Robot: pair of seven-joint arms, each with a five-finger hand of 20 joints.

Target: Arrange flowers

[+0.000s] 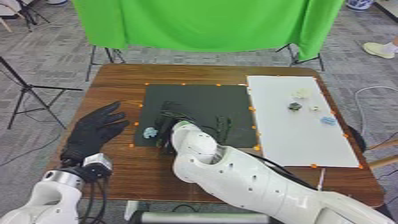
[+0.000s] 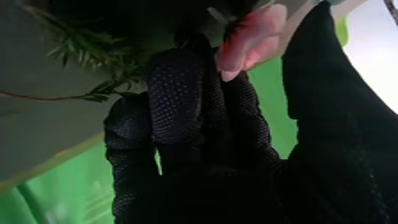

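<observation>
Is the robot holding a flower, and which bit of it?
I can't tell: the pink flower is close by the right hand, but any grip is hidden. The left hand holds nothing.

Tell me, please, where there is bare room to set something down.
Free: the white sheet below its flowers, and the wood between left arm and right arm. Crowded: the dark mat around the right hand and greenery.

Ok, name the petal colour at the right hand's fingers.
The petals are pink, clearest in the right wrist view.
</observation>
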